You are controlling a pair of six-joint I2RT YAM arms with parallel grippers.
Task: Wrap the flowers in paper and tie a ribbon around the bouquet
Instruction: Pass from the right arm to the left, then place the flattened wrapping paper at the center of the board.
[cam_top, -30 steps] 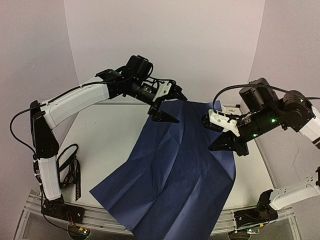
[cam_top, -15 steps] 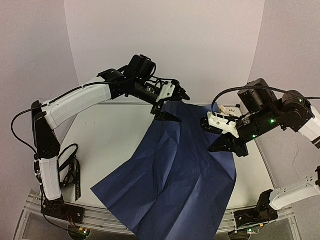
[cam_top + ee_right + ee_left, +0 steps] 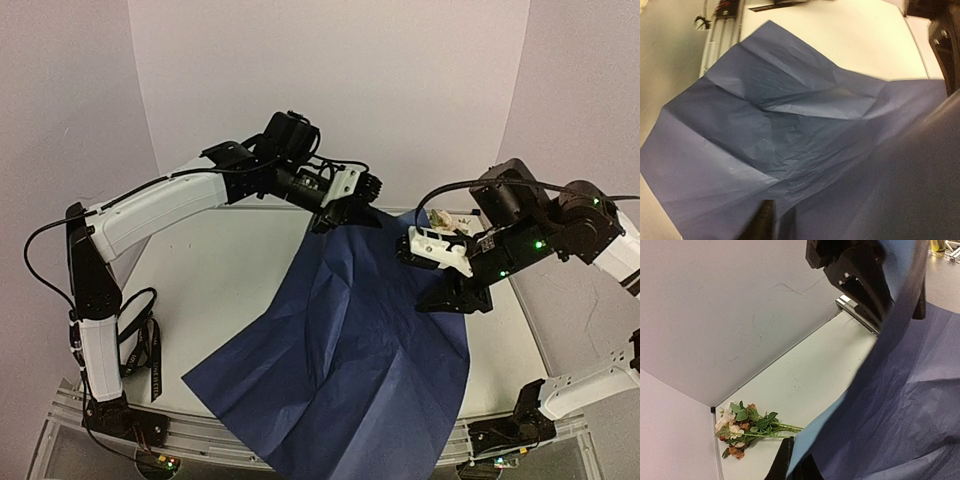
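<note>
Overhead view of a pale desk (image 3: pixel 220 270) with two robot arms reaching over one large sheet of paper (image 3: pixel 350 370), which lies navy face up from the centre toward 6 o'clock. At the sheet's 12 o'clock edge, the left end effector (image 3: pixel 352 216) is pressed together on the paper, pinching that far edge and holding it off the desk. Its wrist view shows the light blue underside curling upward, probably to reposition or turn the sheet before anything is wrapped. At the sheet's 2 o'clock side, the right end effector (image 3: pixel 452 298) hangs low over the paper. Whether its fingers are spread or gripping the sheet cannot be told. One small bunch of flowers (image 3: pixel 742 426) lies apart in the far corner at about 1 o'clock, not yet on the paper. One black ribbon (image 3: pixel 148 360) sits looped at 8 o'clock beside the left arm's base, untouched. There are two arms, one sheet, one bunch and one ribbon.
</note>
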